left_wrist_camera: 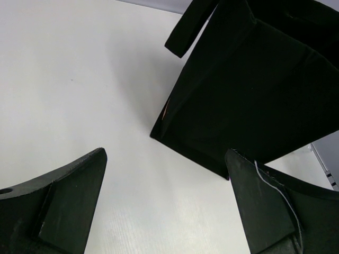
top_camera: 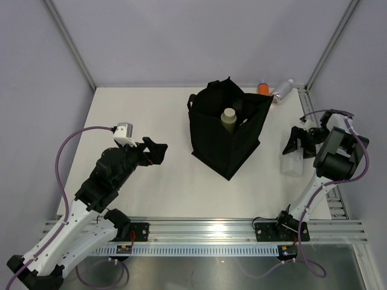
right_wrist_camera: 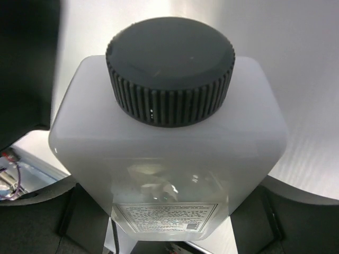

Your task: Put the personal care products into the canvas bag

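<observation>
- right end effector [top_camera: 292, 148] is gripping the flat white bottle [right_wrist_camera: 169, 153], at 3 o'clock of the canvas bag [top_camera: 211, 136]
- left end effector [left_wrist_camera: 165, 159] is hanging wide open over the tabletop [left_wrist_camera: 79, 79], nothing in it

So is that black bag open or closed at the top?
Open: the top view looks straight down into the canvas bag, and a sage-green bottle shows inside through its mouth.

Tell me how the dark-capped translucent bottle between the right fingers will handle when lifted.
The translucent bottle has flat sides, so it likely won't roll in the right gripper. Glossy plastic may slip. Looks stiff; weight unclear.
</observation>
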Tool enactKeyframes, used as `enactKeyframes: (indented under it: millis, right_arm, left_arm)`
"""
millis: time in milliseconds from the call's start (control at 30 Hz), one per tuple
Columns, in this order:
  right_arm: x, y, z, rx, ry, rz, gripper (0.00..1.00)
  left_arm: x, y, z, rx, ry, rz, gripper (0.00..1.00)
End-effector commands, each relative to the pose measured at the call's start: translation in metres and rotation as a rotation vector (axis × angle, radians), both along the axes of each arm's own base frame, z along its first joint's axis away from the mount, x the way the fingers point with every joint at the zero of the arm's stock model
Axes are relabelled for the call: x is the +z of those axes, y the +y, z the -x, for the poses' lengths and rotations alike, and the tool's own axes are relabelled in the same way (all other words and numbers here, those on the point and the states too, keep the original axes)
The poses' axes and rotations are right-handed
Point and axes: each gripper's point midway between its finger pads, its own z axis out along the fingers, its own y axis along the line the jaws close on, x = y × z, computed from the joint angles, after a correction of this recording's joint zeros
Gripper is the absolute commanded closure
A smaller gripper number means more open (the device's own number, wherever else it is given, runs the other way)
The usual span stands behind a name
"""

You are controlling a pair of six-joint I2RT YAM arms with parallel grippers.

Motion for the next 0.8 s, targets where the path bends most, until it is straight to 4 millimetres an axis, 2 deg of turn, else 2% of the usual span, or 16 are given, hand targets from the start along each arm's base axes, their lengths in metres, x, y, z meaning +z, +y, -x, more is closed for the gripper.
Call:
enactKeyframes:
  millis: [0, 100, 200, 233, 300, 333, 400, 433, 500, 533, 600, 633, 667, 700, 733, 767]
  right_arm:
    - [0.059, 0.028, -0.027, 0.044, -0.193, -0.178, 1.00]
    - [0.078, 0.036, -0.037, 0.055, -0.261, -0.237, 1.00]
    - [0.109, 0.042, -0.045, 0.074, -0.356, -0.267, 1.00]
    - [0.130, 0.045, -0.048, 0.088, -0.424, -0.269, 1.00]
    - [0.154, 0.048, -0.052, 0.096, -0.494, -0.266, 1.00]
    - [0.181, 0.050, -0.055, 0.110, -0.573, -0.258, 1.00]
    - [0.211, 0.053, -0.058, 0.100, -0.641, -0.255, 1.00]
    - [0.241, 0.055, -0.062, 0.113, -0.729, -0.230, 1.00]
    - [0.276, 0.060, -0.063, 0.086, -0.790, -0.239, 1.00]
    - [0.307, 0.062, -0.064, 0.100, -0.862, -0.238, 1.00]
    - [0.337, 0.072, -0.062, 0.111, -0.911, -0.248, 1.00]
    - [0.364, 0.077, -0.061, 0.139, -0.981, -0.226, 1.00]
    - [0.376, 0.083, -0.061, 0.149, -1.001, -0.223, 1.00]
    - [0.385, 0.097, -0.061, 0.190, -1.022, -0.226, 1.00]
    - [0.404, 0.106, -0.060, 0.223, -1.076, -0.194, 1.00]
    - [0.411, 0.115, -0.060, 0.248, -1.097, -0.185, 1.00]
  left_arm:
    - [0.029, 0.007, -0.002, 0.043, -0.071, 0.056, 0.01]
    - [0.027, 0.010, 0.000, 0.053, -0.066, 0.060, 0.01]
    - [0.027, 0.014, 0.002, 0.063, -0.067, 0.062, 0.01]
    - [0.029, 0.015, 0.003, 0.066, -0.072, 0.067, 0.01]
    - [0.029, 0.016, 0.004, 0.071, -0.071, 0.067, 0.01]
    - [0.030, 0.017, 0.004, 0.073, -0.074, 0.066, 0.01]
    - [0.031, 0.020, 0.005, 0.085, -0.079, 0.061, 0.01]
    - [0.033, 0.022, 0.005, 0.088, -0.083, 0.054, 0.01]
    - [0.036, 0.026, 0.006, 0.102, -0.091, 0.048, 0.01]
    - [0.036, 0.028, 0.007, 0.105, -0.092, 0.039, 0.01]
    - [0.042, 0.031, 0.008, 0.115, -0.106, 0.040, 0.01]
    - [0.042, 0.032, 0.008, 0.118, -0.107, 0.038, 0.01]
    - [0.043, 0.033, 0.009, 0.119, -0.111, 0.038, 0.01]
    - [0.044, 0.034, 0.009, 0.123, -0.113, 0.041, 0.01]
    - [0.043, 0.034, 0.009, 0.125, -0.113, 0.043, 0.01]
    - [0.043, 0.034, 0.009, 0.125, -0.113, 0.046, 0.01]
